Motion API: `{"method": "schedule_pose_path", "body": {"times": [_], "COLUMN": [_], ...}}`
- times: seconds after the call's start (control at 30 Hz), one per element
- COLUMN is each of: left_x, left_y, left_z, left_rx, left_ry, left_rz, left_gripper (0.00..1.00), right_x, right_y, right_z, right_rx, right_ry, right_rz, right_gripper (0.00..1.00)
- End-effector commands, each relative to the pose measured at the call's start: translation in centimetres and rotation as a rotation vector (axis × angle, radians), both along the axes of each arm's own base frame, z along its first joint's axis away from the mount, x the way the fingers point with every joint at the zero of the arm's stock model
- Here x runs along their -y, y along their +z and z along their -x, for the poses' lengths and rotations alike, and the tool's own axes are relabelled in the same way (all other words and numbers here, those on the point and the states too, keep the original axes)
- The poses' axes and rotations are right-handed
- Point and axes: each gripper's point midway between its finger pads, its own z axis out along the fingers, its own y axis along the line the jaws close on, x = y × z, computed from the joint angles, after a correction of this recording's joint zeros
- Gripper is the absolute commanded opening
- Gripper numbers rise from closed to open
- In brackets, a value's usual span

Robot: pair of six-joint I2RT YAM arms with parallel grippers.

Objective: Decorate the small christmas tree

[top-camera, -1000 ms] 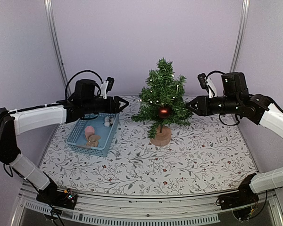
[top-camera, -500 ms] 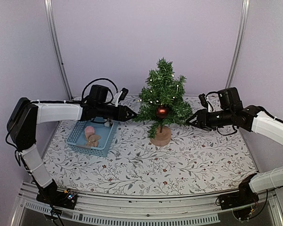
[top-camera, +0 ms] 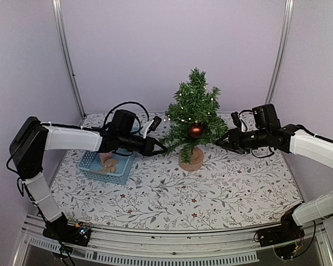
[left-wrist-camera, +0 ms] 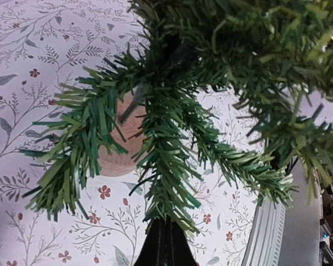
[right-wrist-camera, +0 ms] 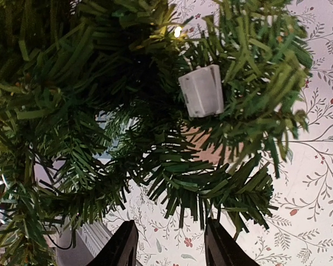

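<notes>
Tree stands between closed left tool and parted right tool.

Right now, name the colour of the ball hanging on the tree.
Shiny red. The ball shows best in the top external view.

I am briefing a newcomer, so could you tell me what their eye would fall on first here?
The small christmas tree stands at the centre, lit with tiny lights and carrying a red bauble at its front. From either side a claw reaches in: the left claw shut at a lower branch, the right claw open by the opposite branches. A blue basket sits left of the tree.
</notes>
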Motion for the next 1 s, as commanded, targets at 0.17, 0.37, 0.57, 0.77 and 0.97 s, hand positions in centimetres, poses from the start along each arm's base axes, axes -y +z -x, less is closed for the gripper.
{"method": "schedule_pose_path", "body": {"times": [0.17, 0.37, 0.57, 0.77, 0.97], "left_x": [2.5, 5.2, 6.2, 7.0, 6.3], "left_y": [1.7, 2.3, 3.4, 4.9, 5.1], "left_z": [3.6, 5.9, 5.9, 7.3, 8.3], "left_rx": [0.047, 0.050, 0.053, 0.103, 0.123], "left_ry": [-0.083, -0.113, -0.017, -0.023, -0.043], "left_rz": [0.055, 0.087, 0.139, 0.202, 0.171], "left_gripper": [0.00, 0.00, 0.01, 0.08, 0.34], "right_x": [2.1, 2.6, 2.3, 2.2, 2.6], "right_y": [1.9, 1.8, 2.0, 2.3, 2.0], "right_z": [-2.0, -2.7, -3.3, -4.3, -4.4], "right_rx": [0.054, 0.053, 0.071, 0.091, 0.089], "right_ry": [-0.070, -0.088, -0.079, -0.083, -0.088], "right_rz": [0.007, 0.012, 0.003, -0.008, -0.003], "right_gripper": [0.49, 0.48, 0.46, 0.44, 0.44]}}
